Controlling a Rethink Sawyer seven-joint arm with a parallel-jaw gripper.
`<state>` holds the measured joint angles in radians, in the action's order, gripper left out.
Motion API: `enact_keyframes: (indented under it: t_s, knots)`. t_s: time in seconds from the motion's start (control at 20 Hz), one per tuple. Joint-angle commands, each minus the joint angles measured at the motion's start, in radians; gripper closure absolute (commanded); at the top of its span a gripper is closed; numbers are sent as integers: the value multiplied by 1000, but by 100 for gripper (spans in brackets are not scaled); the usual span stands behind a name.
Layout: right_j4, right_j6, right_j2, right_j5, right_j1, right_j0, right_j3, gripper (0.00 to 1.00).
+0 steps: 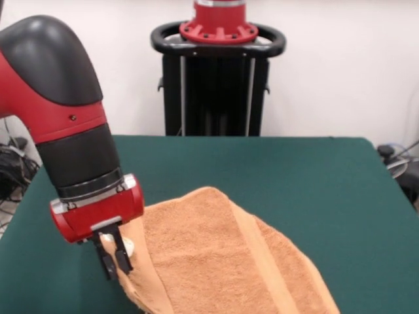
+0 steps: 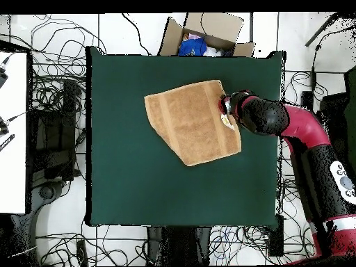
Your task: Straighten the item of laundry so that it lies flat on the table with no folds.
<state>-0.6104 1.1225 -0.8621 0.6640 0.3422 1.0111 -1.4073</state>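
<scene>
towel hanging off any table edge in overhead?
No, the orange-tan towel lies wholly on the green table, with green showing on every side.

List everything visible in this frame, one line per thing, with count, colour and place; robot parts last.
towel: one, orange-tan, on the table near its centre in the overhead view, one corner still folded
care tag: one, white, at the towel edge beside the gripper
table: one, dark green, centre of both views
cardboard box: one, brown, open, on the floor beyond the table's top edge in the overhead view
cables: many, black, on the floor around the table
pedestal: one, black, behind the table
arm: one, red and black
gripper: one, black, at the towel edge
</scene>
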Motion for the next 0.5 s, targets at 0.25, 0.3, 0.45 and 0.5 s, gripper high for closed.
enact_keyframes:
  t_s: [0.25,0.3,0.45,0.5]
  knots:
    - [-43,-245,-46,6,-3,12,47,100]
    - [-45,-247,-43,5,-6,11,49,100]
    - [-49,-267,-39,3,-23,14,65,100]
    - [-49,-282,-40,6,-31,19,71,100]
